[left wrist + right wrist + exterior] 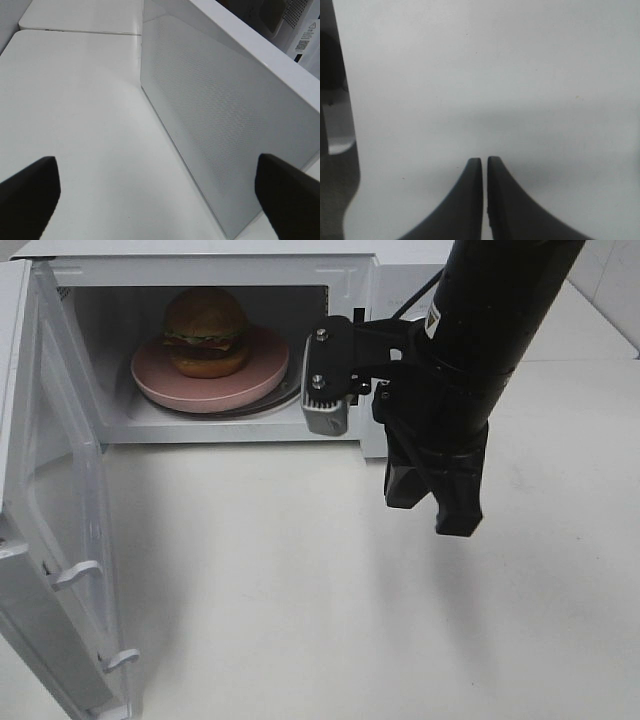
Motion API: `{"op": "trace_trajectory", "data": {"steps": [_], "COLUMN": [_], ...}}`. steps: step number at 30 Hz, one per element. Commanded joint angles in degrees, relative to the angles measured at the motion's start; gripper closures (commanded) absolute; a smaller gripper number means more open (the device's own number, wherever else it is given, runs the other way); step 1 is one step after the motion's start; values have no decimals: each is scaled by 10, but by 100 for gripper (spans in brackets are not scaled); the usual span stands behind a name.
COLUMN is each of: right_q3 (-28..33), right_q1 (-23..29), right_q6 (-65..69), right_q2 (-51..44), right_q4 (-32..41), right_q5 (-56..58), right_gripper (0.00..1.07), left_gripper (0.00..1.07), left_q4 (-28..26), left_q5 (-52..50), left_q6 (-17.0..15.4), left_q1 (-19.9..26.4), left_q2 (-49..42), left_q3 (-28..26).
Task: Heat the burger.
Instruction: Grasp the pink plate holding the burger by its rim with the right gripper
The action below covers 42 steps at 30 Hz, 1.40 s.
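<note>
The burger (205, 332), a golden-brown bun with lettuce at its side, sits on the pink plate (158, 380) inside the open microwave (345, 275). My right gripper (432, 512) hangs in front of the microwave, to the right of its opening, pointing down above the table. Its fingers are closed together and empty in the right wrist view (484, 165). My left gripper (157, 172) is open and empty, facing a white dotted panel of the microwave (225, 115). It is out of the exterior high view.
The microwave door (50, 520) stands swung open at the left, reaching toward the table's front edge. The white table (300, 590) spreads in front of the microwave. A second white table top (80, 15) shows beyond in the left wrist view.
</note>
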Motion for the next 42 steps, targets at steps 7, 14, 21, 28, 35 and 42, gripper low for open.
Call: {"op": "trace_trajectory", "data": {"steps": [7,14,21,28,35,42], "right_q3": [-3,-3,-3,-3,-5,-15], "right_q1": [2,2,2,2,12,29], "right_q6": [-271,-290,-289,-239,-215,-191], "right_q2": [-5,-5,-5,-5,6,58], "right_q4": [-2,-8,-8,-6,-26,-80], "right_q5": [-22,-38,-91,-143,-205,-251], "right_gripper": [98,93,67,24,12,13], "left_gripper": [9,9,9,9,9,9], "left_q4": [-5,-5,-5,-5,-5,-5], "left_q5": [-7,-7,-7,-7,-7,-7], "left_q6": [-2,-2,-2,-2,-2,-2], "left_q1": [3,3,3,3,3,3], "left_q2": [-5,-5,-5,-5,-5,-5], "left_q3": [0,0,0,0,0,0]}}
